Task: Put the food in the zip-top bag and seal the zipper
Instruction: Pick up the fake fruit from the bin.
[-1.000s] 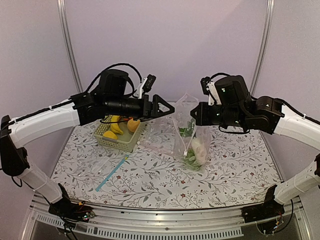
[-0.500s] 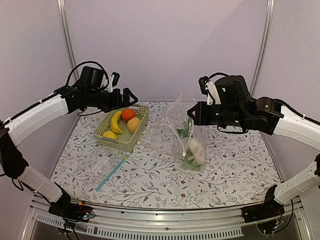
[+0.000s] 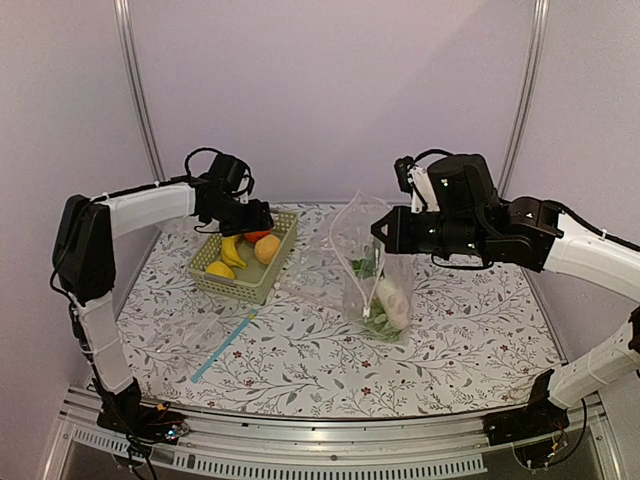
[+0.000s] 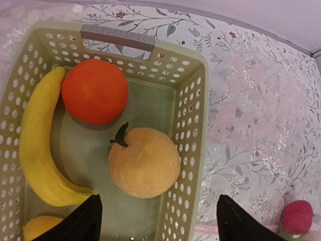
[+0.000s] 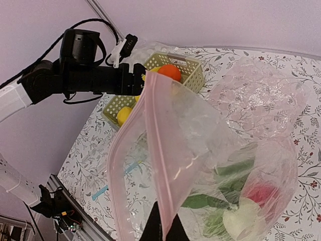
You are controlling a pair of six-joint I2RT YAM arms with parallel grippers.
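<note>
Plainly, the left gripper (image 4: 159,227) is spread wide, and nothing is held between its two dark fingertips (image 4: 83,221), which are poised over the pale green basket (image 4: 194,100). Inside the basket a peach (image 4: 144,161) is seen just beside an orange (image 4: 94,91), a banana (image 4: 37,150) is curved along one long wall, and a lemon (image 4: 36,229) is tucked into the near corner. The right gripper (image 5: 163,228) is pressed together on the pink zipper (image 5: 153,135), by which the zip-top bag (image 5: 235,100) is held upright with its mouth gaping. Greens (image 5: 200,201), a white radish (image 5: 241,220) and a red apple (image 5: 261,193) are gathered at the bag's bottom, on the flowered table (image 3: 300,370). A flat clear bag with a blue strip (image 3: 222,345) is laid near the basket
</note>
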